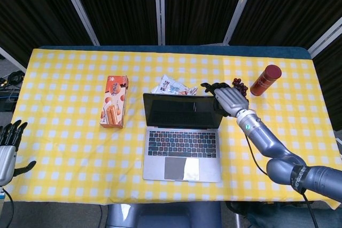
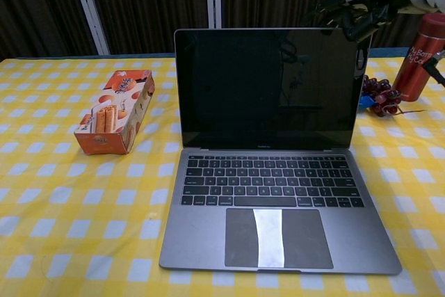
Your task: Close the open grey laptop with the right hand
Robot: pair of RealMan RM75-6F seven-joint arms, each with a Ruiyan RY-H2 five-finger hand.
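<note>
A table covered in a yellow-and-white checked cloth fills most of the head view, with dark curtains across the top of the frame. At the centre sits the open grey laptop, its dark screen standing upright and its keyboard and trackpad toward the bottom edge. The right arm reaches in from the lower right, and the right hand is at the upper right corner of the laptop's lid; whether it touches the lid cannot be told. In the chest view the same hand shows at the screen's top right corner. The left hand hovers at the lower left edge of the frame, fingers spread and empty. Left of the laptop lies an orange biscuit box. A red bottle stands at the upper right. A snack packet lies just behind the screen. A small bunch of dark grapes sits between laptop and bottle.
</note>
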